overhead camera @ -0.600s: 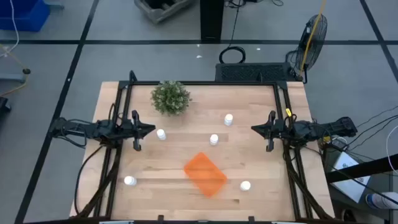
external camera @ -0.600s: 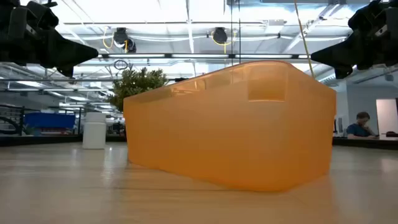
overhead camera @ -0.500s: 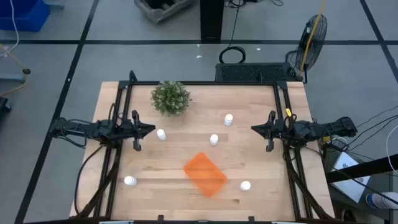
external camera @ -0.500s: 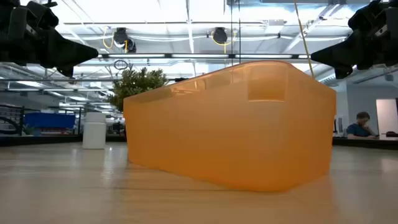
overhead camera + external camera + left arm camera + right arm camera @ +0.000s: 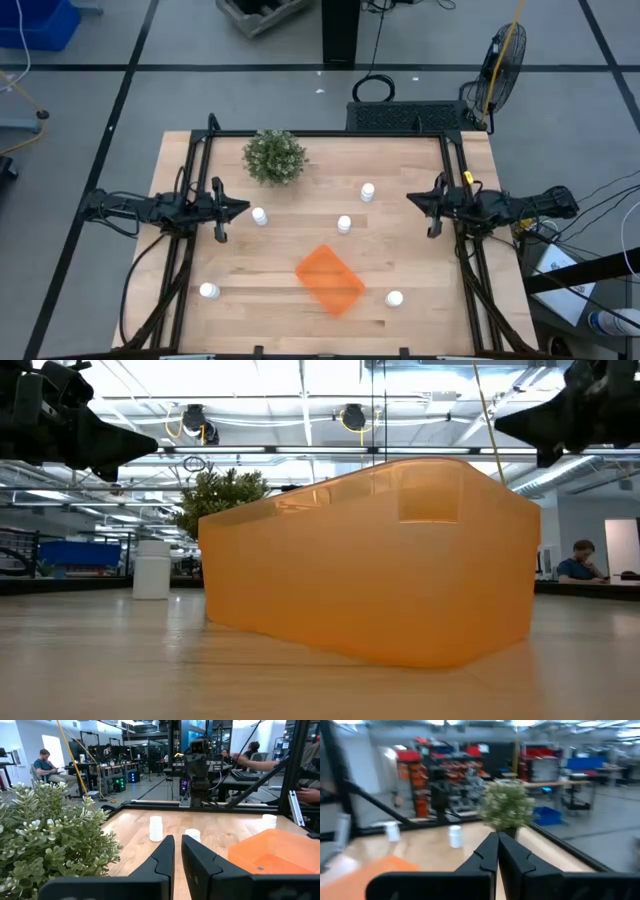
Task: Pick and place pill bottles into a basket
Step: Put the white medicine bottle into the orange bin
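Five small white pill bottles stand upright on the wooden table: one [image 5: 259, 215] just ahead of my left gripper, two near the middle [image 5: 344, 224] [image 5: 368, 191], one at the near left [image 5: 209, 291] and one at the near right [image 5: 394, 298]. The orange basket [image 5: 329, 279] lies empty near the front middle and fills the low view [image 5: 370, 560]. My left gripper [image 5: 243, 208] hovers shut at the table's left, above the table. My right gripper [image 5: 411, 200] hovers shut at the table's right, its fingers together in the right wrist view [image 5: 497, 837].
A round spiky green plant [image 5: 275, 157] stands at the far left, close beside my left gripper in the left wrist view [image 5: 45, 840]. Black frame rails [image 5: 196, 180] run along the table's left and right sides. People sit at desks in the room beyond the table.
My right gripper has risen a little and drawn slightly back toward the table's right edge, still shut. The bottles and the basket stay where they were.
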`<state>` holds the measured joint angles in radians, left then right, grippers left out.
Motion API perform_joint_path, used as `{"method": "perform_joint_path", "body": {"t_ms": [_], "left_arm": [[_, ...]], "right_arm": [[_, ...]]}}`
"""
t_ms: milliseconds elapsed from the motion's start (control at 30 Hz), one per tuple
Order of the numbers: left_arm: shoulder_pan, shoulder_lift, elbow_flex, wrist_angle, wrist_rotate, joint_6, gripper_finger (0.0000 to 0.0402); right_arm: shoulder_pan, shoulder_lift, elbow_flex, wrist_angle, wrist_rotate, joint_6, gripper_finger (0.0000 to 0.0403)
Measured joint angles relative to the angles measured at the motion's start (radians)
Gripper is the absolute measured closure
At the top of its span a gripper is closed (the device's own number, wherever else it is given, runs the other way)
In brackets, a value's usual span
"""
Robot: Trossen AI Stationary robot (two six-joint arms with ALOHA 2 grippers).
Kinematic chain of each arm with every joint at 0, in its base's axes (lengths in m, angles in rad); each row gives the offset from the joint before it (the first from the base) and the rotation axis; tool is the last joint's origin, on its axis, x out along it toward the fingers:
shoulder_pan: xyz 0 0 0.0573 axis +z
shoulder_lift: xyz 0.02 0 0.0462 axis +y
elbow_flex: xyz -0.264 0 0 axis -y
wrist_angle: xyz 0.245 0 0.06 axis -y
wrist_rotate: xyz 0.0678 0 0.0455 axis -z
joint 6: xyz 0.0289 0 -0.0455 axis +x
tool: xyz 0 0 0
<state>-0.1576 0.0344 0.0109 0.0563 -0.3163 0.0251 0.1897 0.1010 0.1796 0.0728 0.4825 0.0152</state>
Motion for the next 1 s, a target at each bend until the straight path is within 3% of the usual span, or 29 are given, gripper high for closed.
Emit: {"method": "perform_joint_path", "body": {"t_ms": [233,400,533,767,900,1000], "left_arm": [[0.000,0.000,0.000,0.000,0.000,0.007,0.0364],[0.000,0.000,0.000,0.000,0.000,0.015,0.0364],[0.000,0.000,0.000,0.000,0.000,0.016,0.0364],[0.000,0.000,0.000,0.000,0.000,0.016,0.0364],[0.000,0.000,0.000,-0.001,0.001,-0.004,0.0364],[0.000,0.000,0.000,-0.001,0.001,-0.005,0.0364]], "right_arm": [[-0.071,0.372,0.278,-0.181,0.148,0.002,0.0399],[-0.166,0.634,0.511,-0.315,0.159,-0.027,0.0397],[-0.249,0.779,0.637,-0.370,0.137,-0.036,0.0373],[-0.396,0.937,0.802,-0.435,-0.057,0.033,0.0287],[-0.451,1.032,0.904,-0.579,-0.215,0.102,0.0240],[-0.459,1.124,0.988,-0.712,-0.258,0.105,0.0215]]}}
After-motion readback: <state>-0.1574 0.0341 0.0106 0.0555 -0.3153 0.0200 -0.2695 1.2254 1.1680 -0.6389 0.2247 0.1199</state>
